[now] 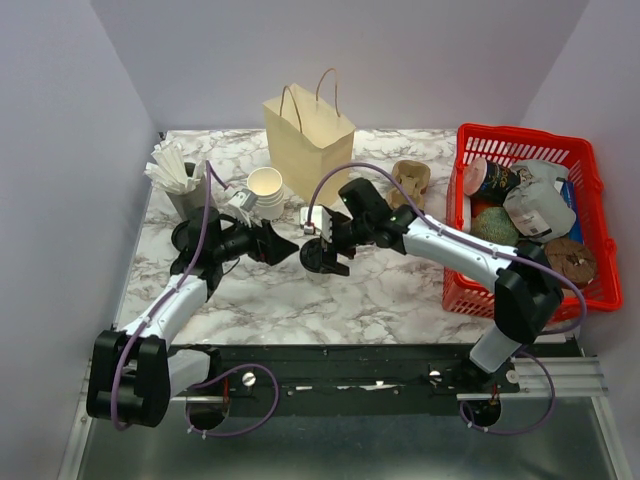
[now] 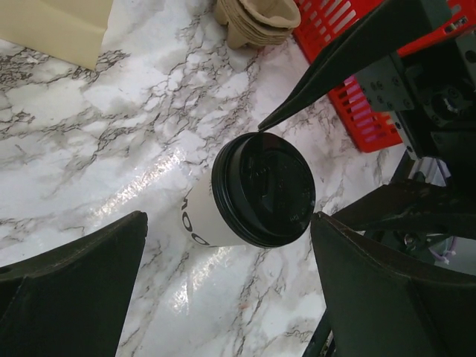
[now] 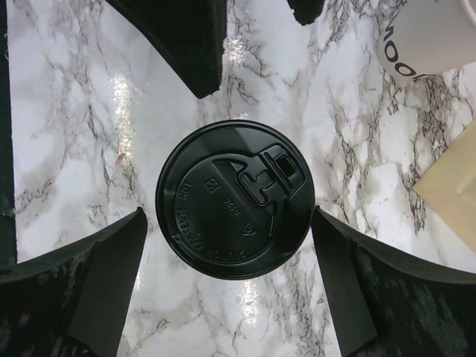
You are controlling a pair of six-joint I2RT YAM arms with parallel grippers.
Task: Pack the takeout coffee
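Table: marble-patterned top, as I see it from above.
Paper bag: upright at the far edge, handles up.
Stack of white cups: lidless, just left of the bag's foot.
Red basket: at the right edge, crammed with mixed items.
Cardboard trays: between bag and basket.
Left gripper: mid-table, in front of the bag.
Right gripper: facing it, almost tip to tip; a black-lidded cup is beneath.

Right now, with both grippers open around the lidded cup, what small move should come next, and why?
Probably close the right gripper on the takeout coffee: its open fingers flank it, the cup stands unheld on the table, and it must go into the paper bag.
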